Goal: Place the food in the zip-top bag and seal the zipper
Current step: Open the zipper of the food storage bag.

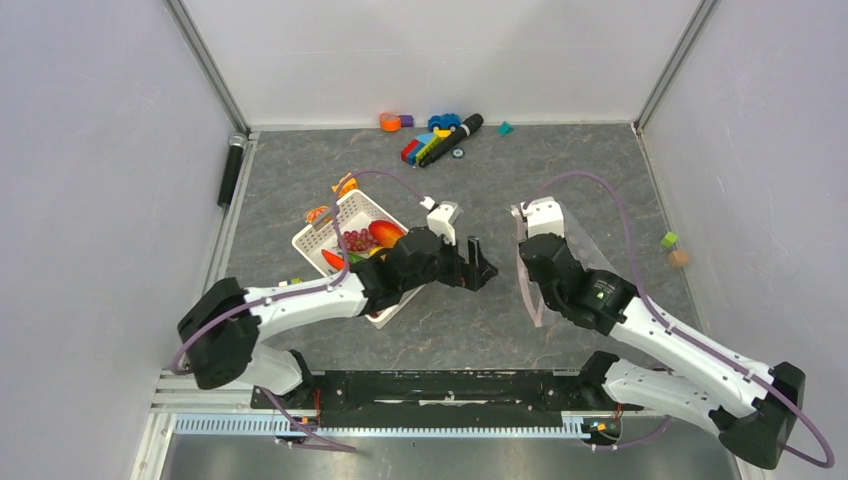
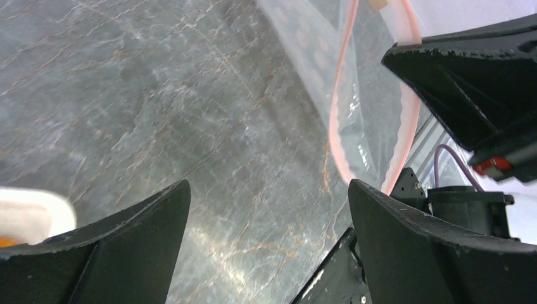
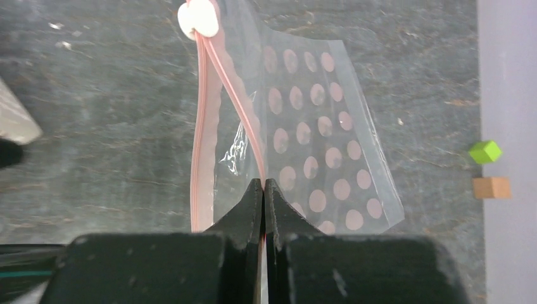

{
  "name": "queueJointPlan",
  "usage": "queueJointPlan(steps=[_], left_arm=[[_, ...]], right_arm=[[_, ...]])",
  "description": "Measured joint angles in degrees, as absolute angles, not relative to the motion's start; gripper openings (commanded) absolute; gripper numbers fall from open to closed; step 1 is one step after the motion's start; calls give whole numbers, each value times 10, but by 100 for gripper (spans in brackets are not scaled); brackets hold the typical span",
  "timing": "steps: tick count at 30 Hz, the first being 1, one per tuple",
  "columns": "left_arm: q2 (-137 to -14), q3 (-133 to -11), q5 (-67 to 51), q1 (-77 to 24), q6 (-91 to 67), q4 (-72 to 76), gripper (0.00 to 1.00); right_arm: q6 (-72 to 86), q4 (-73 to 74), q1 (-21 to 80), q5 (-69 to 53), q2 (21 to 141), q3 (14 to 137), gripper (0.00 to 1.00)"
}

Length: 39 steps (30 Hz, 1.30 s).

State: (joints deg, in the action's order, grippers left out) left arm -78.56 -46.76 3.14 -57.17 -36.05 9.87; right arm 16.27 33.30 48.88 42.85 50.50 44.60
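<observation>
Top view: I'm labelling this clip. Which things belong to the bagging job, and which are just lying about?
Job: bag, its pink zipper, toy food in the white basket.
Lying about: toy blocks, car, green cube, brown cube, black tube.

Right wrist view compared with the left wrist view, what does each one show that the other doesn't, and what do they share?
Only the right wrist: the white slider, a green block and a brown block. Only the left wrist: the left fingers spread open with nothing between them. Both: the right fingers shut on the zipper, the zip-top bag, its pink zipper and the grey table.
</observation>
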Motion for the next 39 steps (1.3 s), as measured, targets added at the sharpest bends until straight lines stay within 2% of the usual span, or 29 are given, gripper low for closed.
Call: queueJointPlan(steps=[3,5,10,12,14,15,22,30,34,39], left_arm=[[-838,-500,13,-571,-364,122,99],[-866,-523,-4,-571,-368,139,92],[-908,-553,-31,-571,-385,182,51],[-919,-557,-31,-571,-389,192,33],[-927,-557,-31,-571,-392,197,8],[-929,-558,-30,-571,-393,199,2],[-924,-561,-9,-571,-379,188,2],[-768,-499,62,-573,-343,154,2],[-705,-476,124,-582,-326,125,2],[-673,-462,205,-588,-313,89,2]], right_arm=[[173,313,489,407,528,468,0],[180,294,489,396,536,476,0],[189,253,489,356,538,480,0],[191,239,489,343,531,480,0],[191,228,489,334,519,480,0],[191,221,489,331,511,479,0],[183,206,489,365,498,476,0],[217,340,469,600,630,548,0],[260,379,463,624,665,594,0],[304,396,463,597,665,600,1]])
